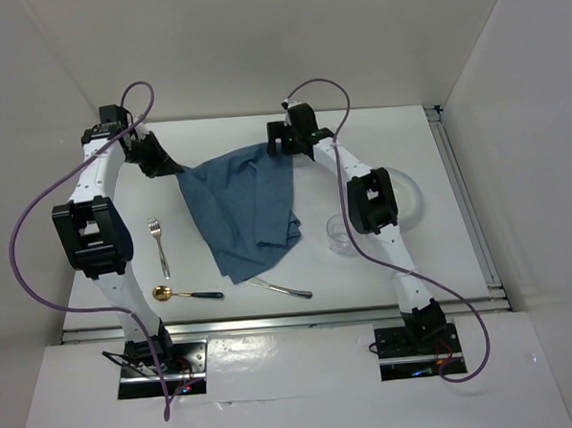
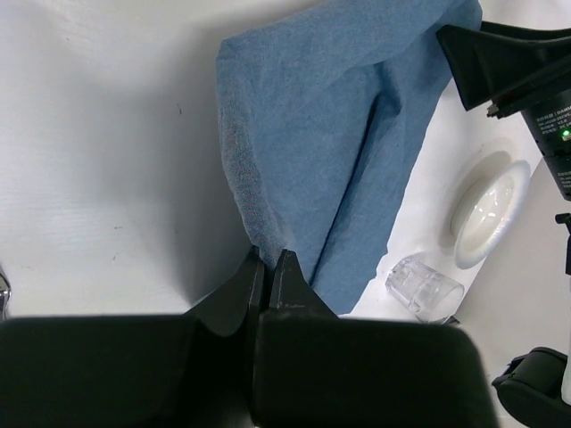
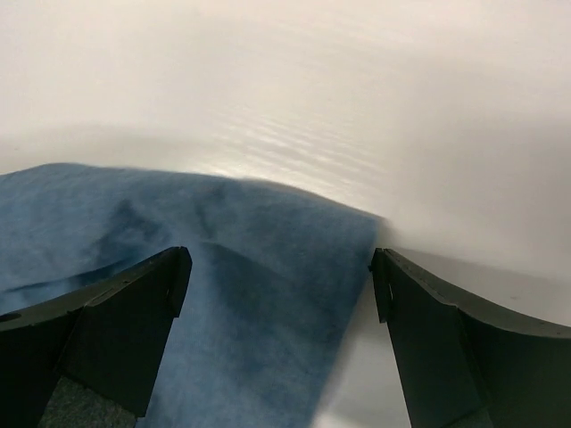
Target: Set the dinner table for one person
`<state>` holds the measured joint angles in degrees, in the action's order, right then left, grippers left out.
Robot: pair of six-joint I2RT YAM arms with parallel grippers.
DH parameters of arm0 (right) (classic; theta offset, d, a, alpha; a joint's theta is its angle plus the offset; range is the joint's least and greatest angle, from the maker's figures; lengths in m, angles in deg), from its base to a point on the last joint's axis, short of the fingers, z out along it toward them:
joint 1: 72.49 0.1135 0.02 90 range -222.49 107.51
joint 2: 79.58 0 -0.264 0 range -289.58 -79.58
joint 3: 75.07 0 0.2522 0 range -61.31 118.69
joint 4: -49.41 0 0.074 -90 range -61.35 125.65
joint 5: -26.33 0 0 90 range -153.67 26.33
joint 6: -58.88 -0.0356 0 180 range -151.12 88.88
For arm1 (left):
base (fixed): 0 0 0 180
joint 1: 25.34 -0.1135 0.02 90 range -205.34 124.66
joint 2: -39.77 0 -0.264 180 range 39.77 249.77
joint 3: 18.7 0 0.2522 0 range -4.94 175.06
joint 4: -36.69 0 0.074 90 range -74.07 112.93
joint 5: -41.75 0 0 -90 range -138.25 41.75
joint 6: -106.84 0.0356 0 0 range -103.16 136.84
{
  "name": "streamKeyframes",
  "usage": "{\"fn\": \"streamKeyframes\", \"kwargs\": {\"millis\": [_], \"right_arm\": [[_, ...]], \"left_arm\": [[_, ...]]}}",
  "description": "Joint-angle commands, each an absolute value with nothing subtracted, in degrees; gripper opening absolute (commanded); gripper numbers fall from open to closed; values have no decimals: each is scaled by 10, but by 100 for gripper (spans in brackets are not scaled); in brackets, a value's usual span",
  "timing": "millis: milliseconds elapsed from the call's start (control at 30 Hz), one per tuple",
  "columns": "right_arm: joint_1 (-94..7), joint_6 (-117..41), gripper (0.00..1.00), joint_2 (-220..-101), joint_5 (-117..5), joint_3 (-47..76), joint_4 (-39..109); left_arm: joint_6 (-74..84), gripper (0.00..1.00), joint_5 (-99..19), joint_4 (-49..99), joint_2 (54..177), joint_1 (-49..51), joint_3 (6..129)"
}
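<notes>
Overhead, the right arm's elbow covers part of the plate and the rim of the glass, and the knife has one end tucked under the hem of the blue-grey cloth. The left claw is pinched tight on the cloth's corner, fingers together with fabric between them. The right claw is spread wide, one finger on either side of the opposite far corner; I can't tell whether it touches the fabric.

The desk fills the middle of the overhead view. Its long axis runs left to right, with rails on the near and right edges. There is bare room right of the plate and along the far strip. The fork and spoon sit near the left arm, well apart from the plate.
</notes>
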<state>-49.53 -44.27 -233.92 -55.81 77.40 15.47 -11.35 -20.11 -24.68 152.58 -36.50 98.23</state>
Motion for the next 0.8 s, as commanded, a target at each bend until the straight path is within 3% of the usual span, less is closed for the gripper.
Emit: {"fn": "streamKeyframes", "kwargs": {"millis": [0, 167, 233, 333, 367, 433, 467, 667, 767], "right_arm": [[-488, -417, 96, -2359, -648, 795, 153], [-483, -400, 96, -2366, -694, 772, 164], [-483, -394, 88, -2373, -669, 780, 169], [-483, -394, 60, -2373, -609, 780, 187], [-477, -394, 33, -2367, -609, 780, 196], [-477, -394, 18, -2354, -596, 780, 203], [-477, -403, 4, -2331, -608, 780, 203], [-495, -432, 0, -2131, -630, 701, 256], [-495, -411, 0, -2057, -652, 689, 229]], "left_arm": [[-92, 0, -201, -256, 1536, -368, 1010], [-86, 0, -207, -261, 1536, -368, 1018], [-86, 0, -201, -261, 1541, -368, 1018], [-86, 0, -201, -261, 1541, -368, 1018], [-86, 0, -201, -261, 1546, -368, 1018], [-86, 0, -201, -266, 1546, -368, 1024], [-86, 0, -201, -272, 1546, -368, 1033], [-98, 0, -179, -273, 1519, -368, 1065], [-98, 0, -150, -295, 1526, -368, 1144]]}}
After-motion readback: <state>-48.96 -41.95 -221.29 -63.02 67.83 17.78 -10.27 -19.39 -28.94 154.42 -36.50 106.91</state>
